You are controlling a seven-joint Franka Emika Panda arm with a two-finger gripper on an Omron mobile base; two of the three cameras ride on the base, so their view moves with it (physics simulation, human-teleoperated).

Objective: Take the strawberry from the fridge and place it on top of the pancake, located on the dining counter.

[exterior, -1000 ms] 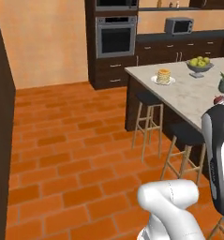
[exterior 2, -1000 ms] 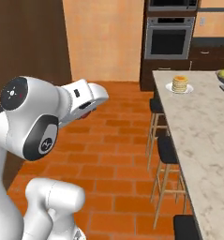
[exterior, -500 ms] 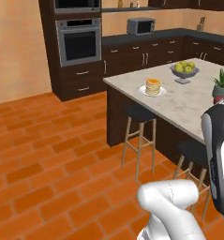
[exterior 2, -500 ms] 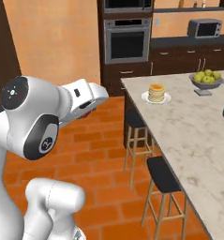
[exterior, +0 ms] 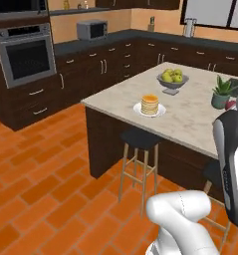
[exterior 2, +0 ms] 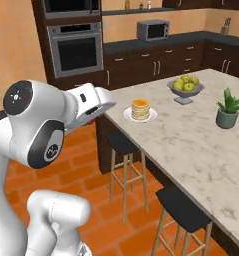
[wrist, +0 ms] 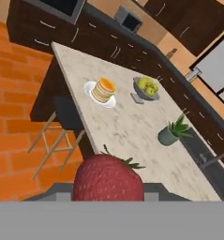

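While the gripper (wrist: 108, 199) stays clamped narrow on the strawberry (wrist: 108, 178), the red, seed-dimpled berry with its green leafy cap sits at 6 o'clock in the hand view, short of the dining counter (wrist: 127, 126). That counter is a long slab of pale beige marbled stone on a dark wood base. At about 12 o'clock from the berry in the hand view stands the pancake (wrist: 104, 90), a short round golden-tan stack on a flat white plate (wrist: 91, 90). Just beside it, toward 3 o'clock, a grey footed bowl (wrist: 142, 95) holds several smooth yellow-green apples (wrist: 147, 86). Farther along the stone, a small grey pot (wrist: 167, 137) holds a spiky green plant (wrist: 181, 125).

From the right base view the pancake (exterior 2: 140, 109) sits near the counter's (exterior 2: 191, 150) corner, with the bowl (exterior 2: 185, 92) of apples toward 2 o'clock from it and the potted plant (exterior 2: 228, 109) well apart at 3 o'clock. Two stools (exterior 2: 122, 146) with dark padded seats and pale wooden legs stand on the orange brick floor (exterior 2: 96, 200) below the edge. Against the far wall, dark wood cabinets carry a steel oven (exterior 2: 77, 49) and a grey microwave (exterior 2: 153, 30).
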